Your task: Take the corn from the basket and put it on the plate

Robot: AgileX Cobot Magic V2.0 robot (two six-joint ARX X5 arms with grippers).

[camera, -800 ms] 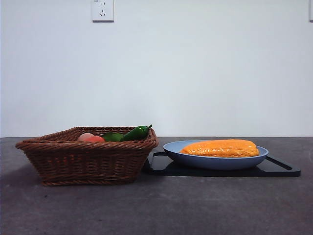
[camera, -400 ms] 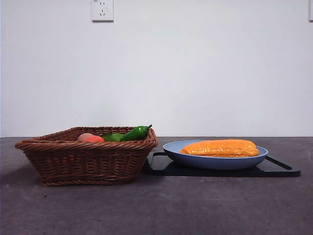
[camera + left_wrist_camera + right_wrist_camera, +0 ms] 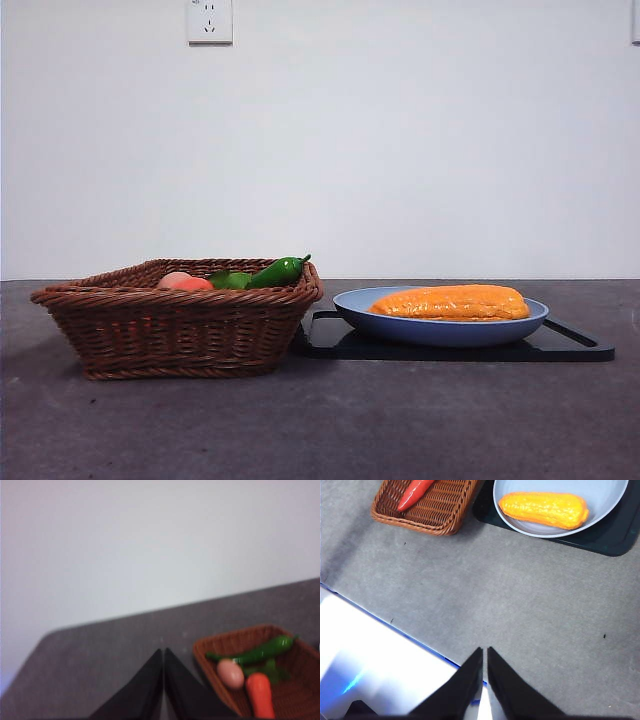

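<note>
The orange-yellow corn [image 3: 452, 302] lies lengthwise in the blue plate [image 3: 440, 328], also seen from above as corn [image 3: 543, 509] in the plate [image 3: 605, 507]. The brown wicker basket [image 3: 178, 320] stands left of the plate; the basket [image 3: 437, 507] and basket [image 3: 295, 690] show in both wrist views. My left gripper [image 3: 163, 652] is shut and empty, well back from the basket. My right gripper [image 3: 484, 651] is shut and empty, high over bare table near the front edge. Neither arm shows in the front view.
A green pepper [image 3: 277, 271] and a pinkish-red fruit [image 3: 184, 283] sit in the basket, with an orange-red carrot-like item [image 3: 260, 696]. A flat black tray [image 3: 575, 345] lies under the plate. The table's front edge [image 3: 410, 635] runs below the right gripper.
</note>
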